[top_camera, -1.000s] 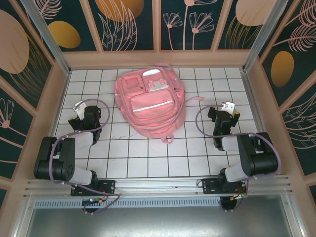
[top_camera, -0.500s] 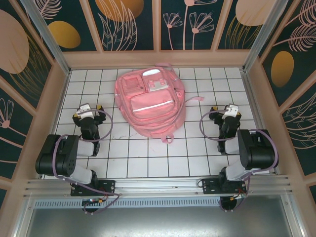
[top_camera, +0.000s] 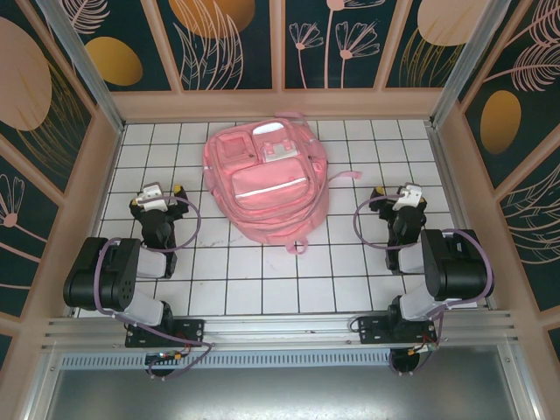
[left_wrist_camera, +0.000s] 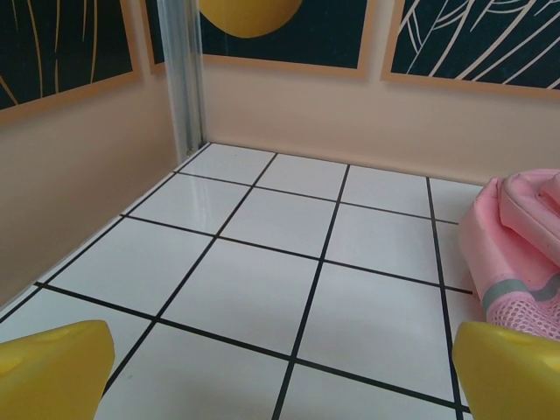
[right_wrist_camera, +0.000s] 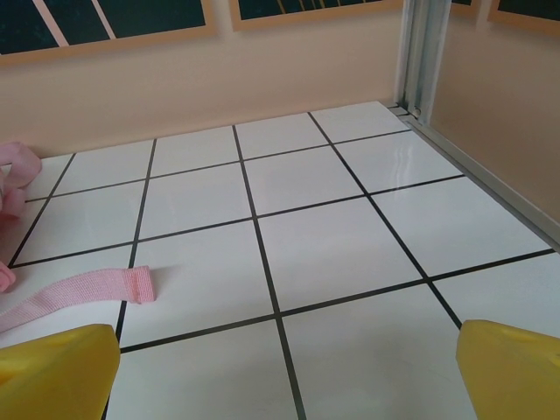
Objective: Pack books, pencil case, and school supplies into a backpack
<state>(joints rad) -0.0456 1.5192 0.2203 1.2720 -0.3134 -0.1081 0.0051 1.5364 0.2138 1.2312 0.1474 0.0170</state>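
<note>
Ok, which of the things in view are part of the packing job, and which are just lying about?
Job: pink backpack, its loose strap, left pincer and right pincer, both open and empty.
Just there: tiled table, patterned wall panels, metal corner post.

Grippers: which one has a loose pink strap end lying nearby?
The right gripper: the strap end lies on the tiles just ahead of it. The left gripper sits beside the backpack itself.
</note>
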